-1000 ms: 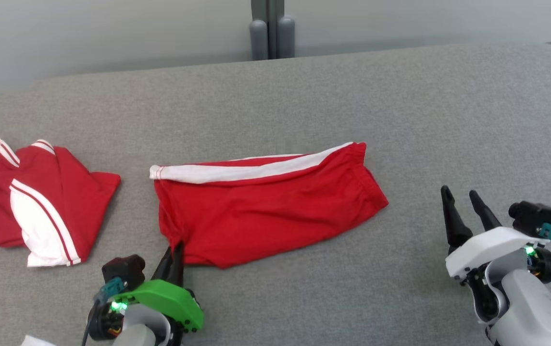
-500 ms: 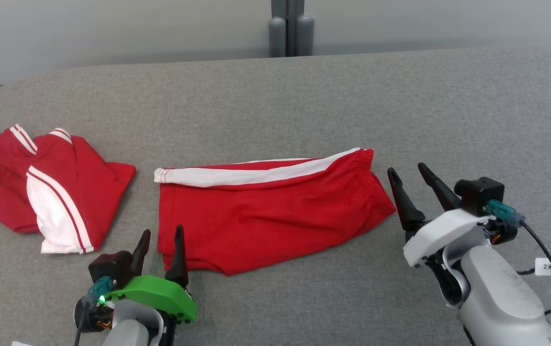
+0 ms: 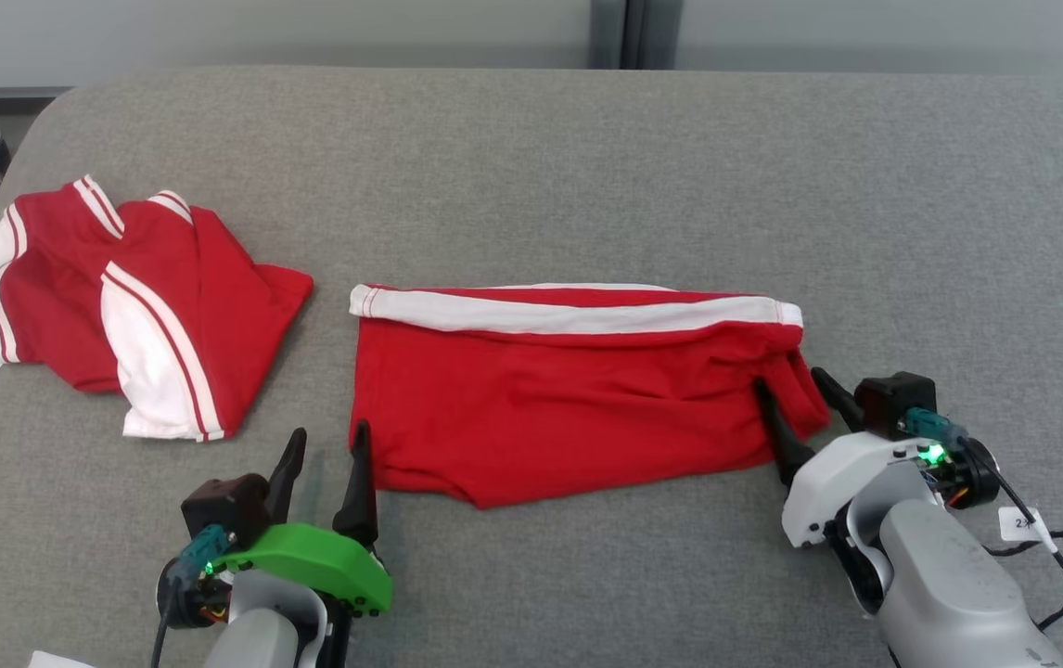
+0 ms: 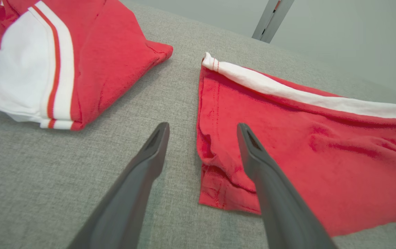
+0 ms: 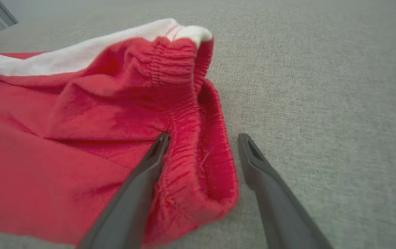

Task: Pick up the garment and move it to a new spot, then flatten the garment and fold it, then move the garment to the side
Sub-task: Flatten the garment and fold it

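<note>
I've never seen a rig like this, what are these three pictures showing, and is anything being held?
It is a two-armed robot. The wide picture is from its head camera, looking down at a grey padded surface. The left gripper has a green housing, the right gripper a white one; each has two dark fingers. The other two pictures come from wrist cameras looking along those fingers. Red shorts with a white stripe lie in the middle; another red and white garment lies to their left. Both grippers are open, straddling opposite ends of the shorts. Nothing is held.
</note>
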Motion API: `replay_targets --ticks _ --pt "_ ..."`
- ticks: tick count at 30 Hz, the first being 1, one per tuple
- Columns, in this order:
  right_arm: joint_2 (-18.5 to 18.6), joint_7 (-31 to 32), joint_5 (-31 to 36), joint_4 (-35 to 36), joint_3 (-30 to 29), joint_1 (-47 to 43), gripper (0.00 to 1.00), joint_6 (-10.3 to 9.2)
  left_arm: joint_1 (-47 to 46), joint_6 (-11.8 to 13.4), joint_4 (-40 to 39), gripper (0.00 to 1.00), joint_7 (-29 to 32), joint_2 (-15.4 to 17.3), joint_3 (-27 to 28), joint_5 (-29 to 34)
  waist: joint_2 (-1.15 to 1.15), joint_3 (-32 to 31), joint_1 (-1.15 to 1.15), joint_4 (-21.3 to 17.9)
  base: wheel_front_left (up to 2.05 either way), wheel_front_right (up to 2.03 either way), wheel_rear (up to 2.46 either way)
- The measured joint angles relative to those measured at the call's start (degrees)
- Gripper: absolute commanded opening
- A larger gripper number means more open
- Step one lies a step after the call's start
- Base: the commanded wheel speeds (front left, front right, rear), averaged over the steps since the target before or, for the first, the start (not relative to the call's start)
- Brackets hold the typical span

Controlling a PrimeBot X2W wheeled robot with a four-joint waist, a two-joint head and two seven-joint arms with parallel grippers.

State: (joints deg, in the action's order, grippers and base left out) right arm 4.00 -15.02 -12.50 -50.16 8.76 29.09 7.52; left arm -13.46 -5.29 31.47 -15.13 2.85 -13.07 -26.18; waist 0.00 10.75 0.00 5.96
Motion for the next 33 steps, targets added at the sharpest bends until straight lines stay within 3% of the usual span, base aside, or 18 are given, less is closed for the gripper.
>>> replay_targets --ticks 5,6,7,8,15,25,28,33 --pt "-0.8 -0.4 -0.4 -1.8 -2.2 -0.8 1.0 0.03 0.3 0.0 -0.1 1.0 0.0 0.0 0.1 0.0 0.0 0.1 0.0 0.3 0.0 0.0 0.0" --pt "-0.9 -0.4 -1.3 -2.0 -2.3 -1.0 0.7 0.03 0.4 0.0 -0.1 1.0 0.0 0.0 0.2 0.0 0.0 0.0 0.0 0.2 0.0 0.0 0.0" --pt "-1.0 -0.5 -2.2 -1.9 -2.2 -1.2 0.26 0.03 0.6 0.0 -0.1 1.0 0.0 0.0 0.2 0.0 0.0 0.0 0.0 0.1 0.0 0.0 0.0" --pt "-1.0 -0.5 -3.1 -1.8 -2.1 -1.4 0.0 0.03 0.8 0.0 -0.1 1.0 0.0 0.0 0.1 0.0 0.0 -0.1 0.0 0.0 0.0 0.0 0.0" --pt "-0.9 -0.3 -6.3 0.0 -4.4 -2.8 0.0 0.1 1.2 0.0 -0.1 1.0 0.0 0.0 -0.1 0.1 0.0 -0.7 0.0 -0.8 0.0 0.0 0.0" --pt "5.5 -0.1 -5.3 1.6 -13.4 -3.6 0.0 0.02 2.2 0.0 -0.1 1.0 0.0 0.0 -0.6 0.3 0.0 -2.2 0.0 -2.6 0.0 0.0 0.0" --pt "4.1 -0.1 -4.9 2.4 -10.0 -3.7 0.0 -0.01 2.3 0.0 -0.1 1.0 0.0 0.0 -0.7 0.1 0.0 -2.7 0.0 -3.0 0.0 0.0 0.0" --pt "1.2 1.8 -9.9 7.9 -0.2 -3.6 0.0 -0.01 2.5 0.3 -0.2 1.0 0.0 0.0 -1.2 -0.5 0.0 -3.3 0.0 -3.3 0.0 0.0 0.0"
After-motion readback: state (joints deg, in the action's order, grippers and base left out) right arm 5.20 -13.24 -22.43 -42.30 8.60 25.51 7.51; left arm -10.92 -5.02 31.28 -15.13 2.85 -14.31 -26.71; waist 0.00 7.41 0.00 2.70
